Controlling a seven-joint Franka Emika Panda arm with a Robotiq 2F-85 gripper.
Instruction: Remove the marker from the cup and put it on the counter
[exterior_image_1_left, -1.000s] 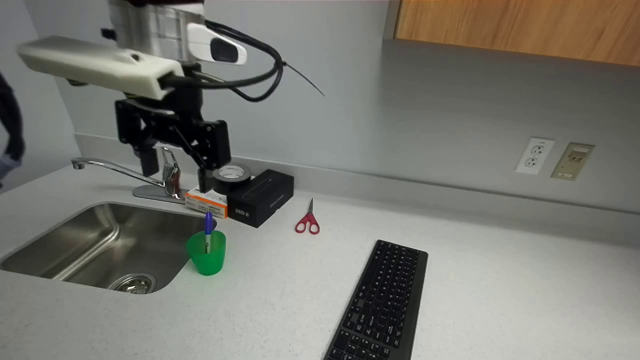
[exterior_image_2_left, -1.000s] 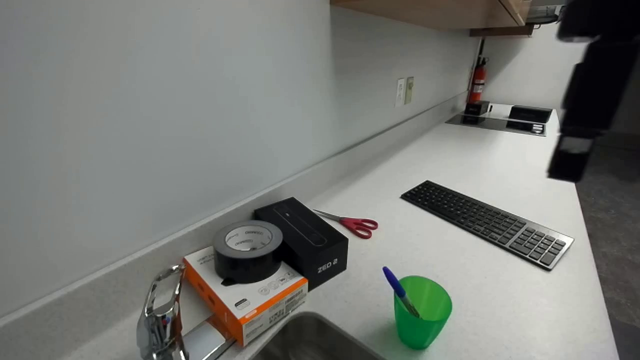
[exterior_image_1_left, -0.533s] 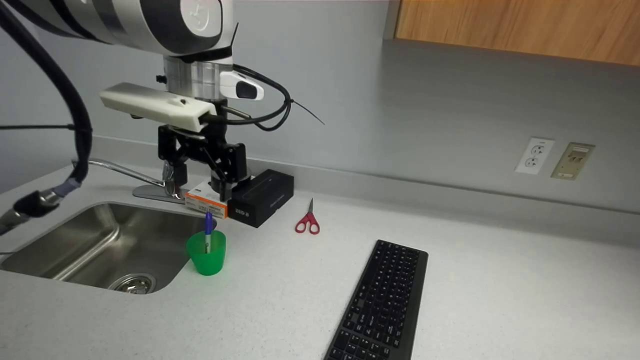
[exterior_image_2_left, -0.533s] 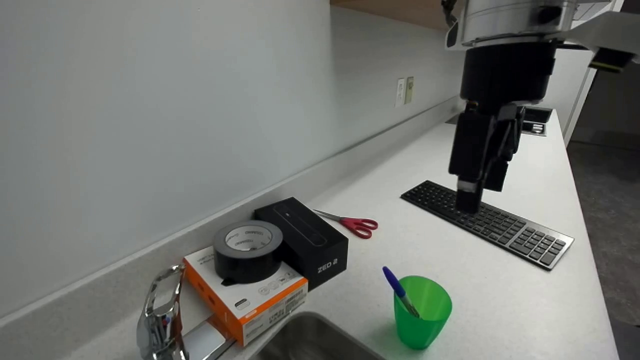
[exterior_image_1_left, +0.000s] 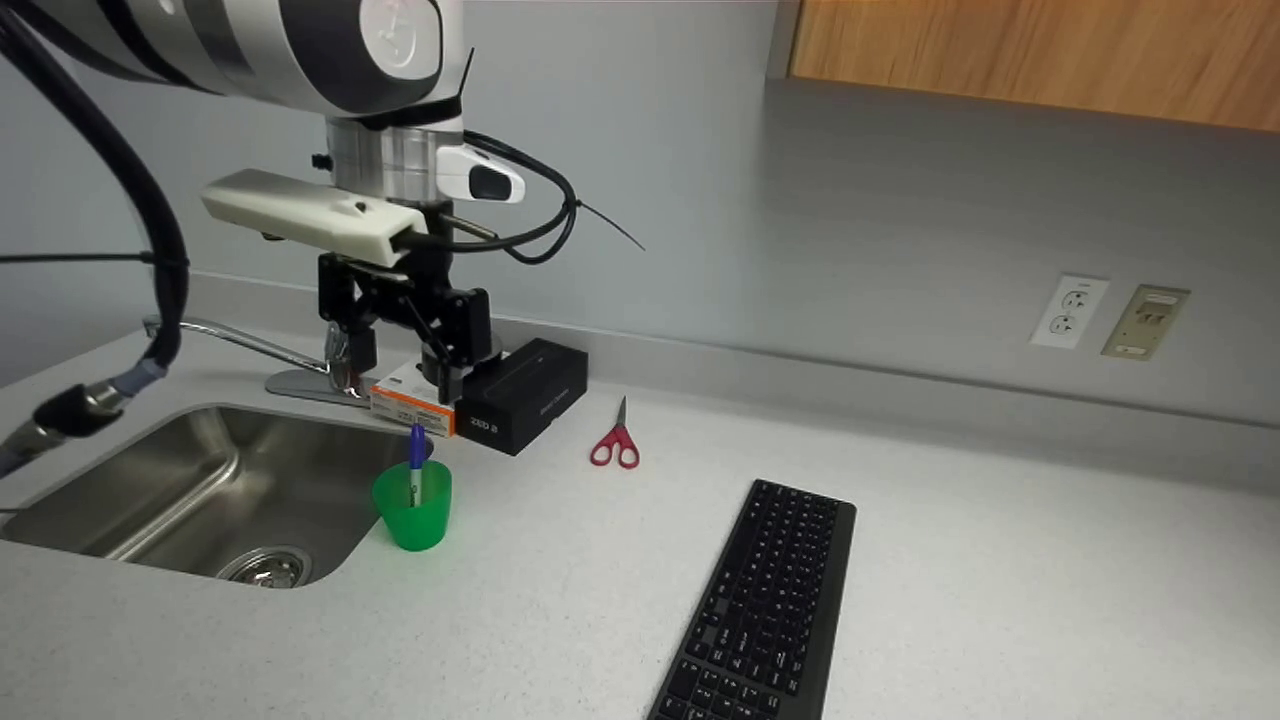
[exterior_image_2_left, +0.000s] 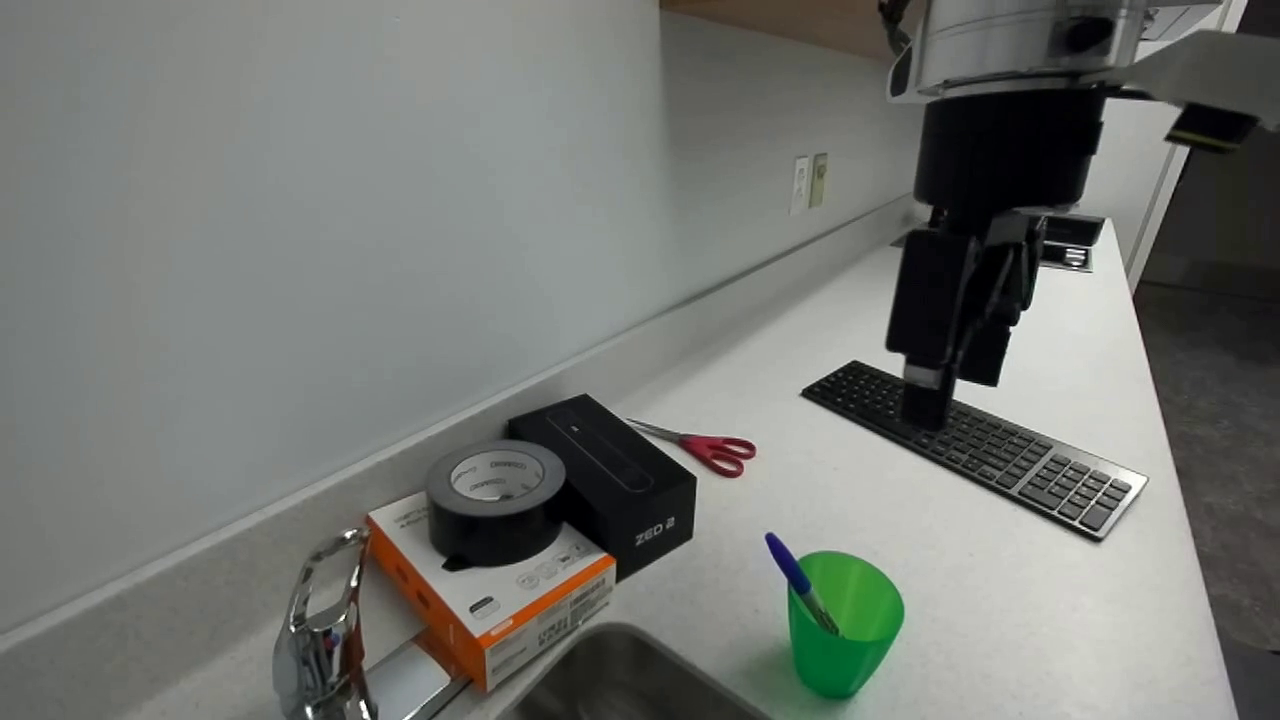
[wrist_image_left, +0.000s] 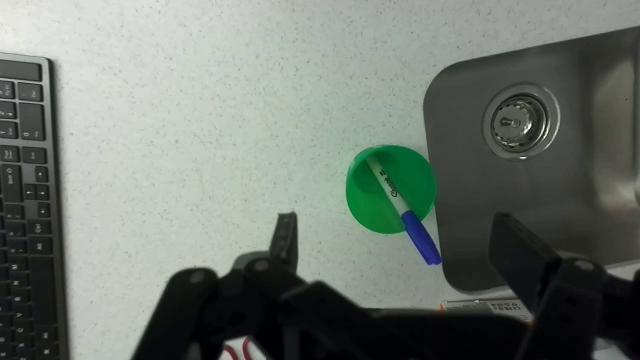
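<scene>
The marker, with a blue cap and a white body, leans in the green cup, cap end up and past the rim. The marker shows in both exterior views (exterior_image_1_left: 417, 447) (exterior_image_2_left: 790, 565) and in the wrist view (wrist_image_left: 422, 238). The cup (exterior_image_1_left: 425, 530) (exterior_image_2_left: 850, 662) (wrist_image_left: 367, 207) stands upright on the light grey counter (exterior_image_1_left: 560, 610) beside the sink's edge. My gripper (exterior_image_1_left: 406, 378) (exterior_image_2_left: 955, 392) is open and empty, above and apart from the cup. In the wrist view the marker's cap lies between the two spread fingers of the gripper (wrist_image_left: 394, 216).
The steel sink (exterior_image_1_left: 225, 480) adjoins the cup. A faucet (exterior_image_2_left: 325, 640), an orange-white box (exterior_image_2_left: 540, 590) bearing a tape roll (exterior_image_2_left: 495, 510), and a black box (exterior_image_2_left: 620, 480) stand by the wall. Red-handled scissors (exterior_image_1_left: 620, 445) and a keyboard (exterior_image_1_left: 765, 600) lie on the counter.
In both exterior views the arm came lower and further into the scene over the first half second, then barely moved. The gripper stays open. The cup and marker have not moved.
</scene>
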